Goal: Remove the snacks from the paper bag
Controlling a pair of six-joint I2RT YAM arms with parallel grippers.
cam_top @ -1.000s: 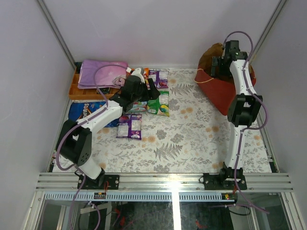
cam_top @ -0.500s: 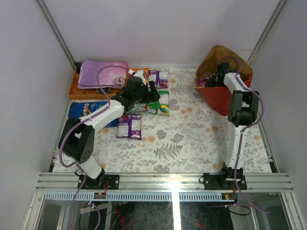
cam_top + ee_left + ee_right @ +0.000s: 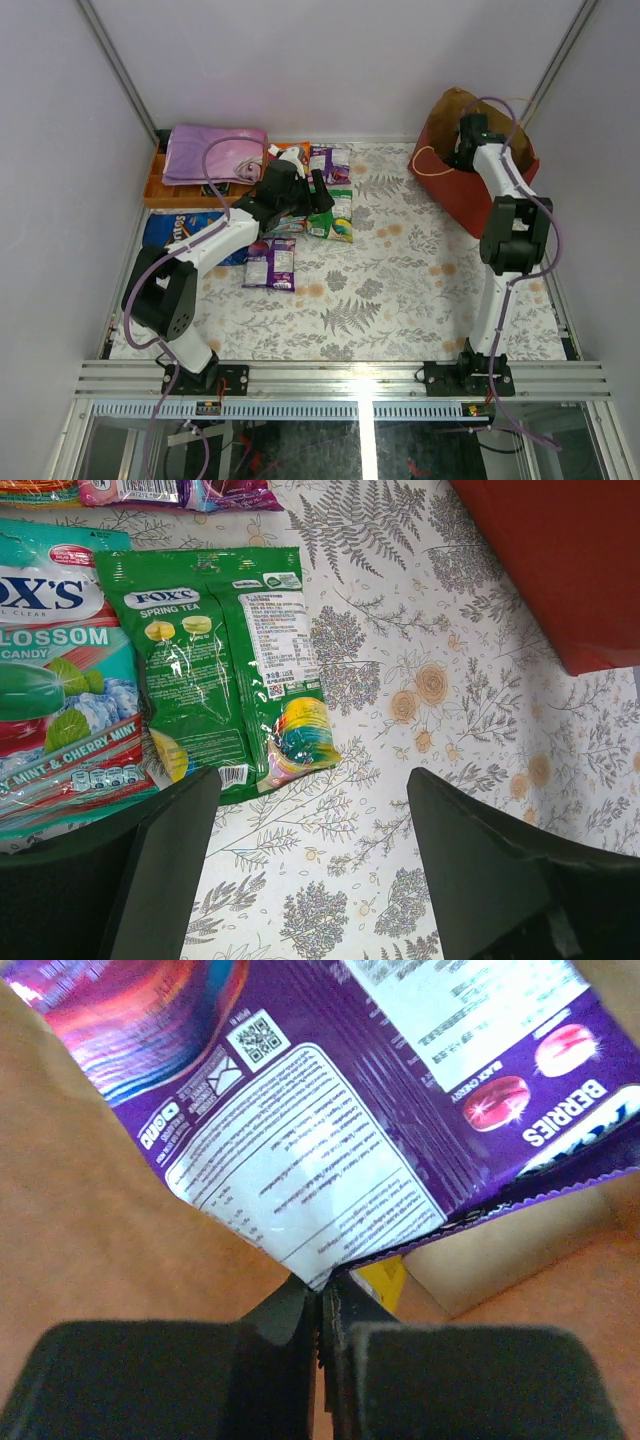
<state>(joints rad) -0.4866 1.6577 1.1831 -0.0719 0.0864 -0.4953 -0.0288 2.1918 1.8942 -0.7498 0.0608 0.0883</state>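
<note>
The red paper bag (image 3: 462,190) stands at the far right, and my right gripper (image 3: 466,138) reaches into its mouth. Inside, against the bag's brown wall (image 3: 90,1210), my right gripper (image 3: 322,1305) is shut on the corner of a purple berries packet (image 3: 380,1080). A yellow packet (image 3: 384,1274) peeks out beneath it. My left gripper (image 3: 310,820) hangs open over the tablecloth, nothing between its fingers, above a green Spring Tea packet (image 3: 215,680). Other snacks lie on the table: a teal candy packet (image 3: 50,700), a purple packet (image 3: 271,265) and the blue Doritos bag (image 3: 168,231).
An orange tray (image 3: 158,187) with a folded purple-pink cloth (image 3: 213,152) sits at the far left. More packets (image 3: 330,160) lie by the back wall. The bag's red side (image 3: 560,560) stands right of my left gripper. String handle (image 3: 428,160) loops off the bag.
My right gripper dipped into the bag and closed on the purple packet's corner. The left arm has barely moved and stays open.
</note>
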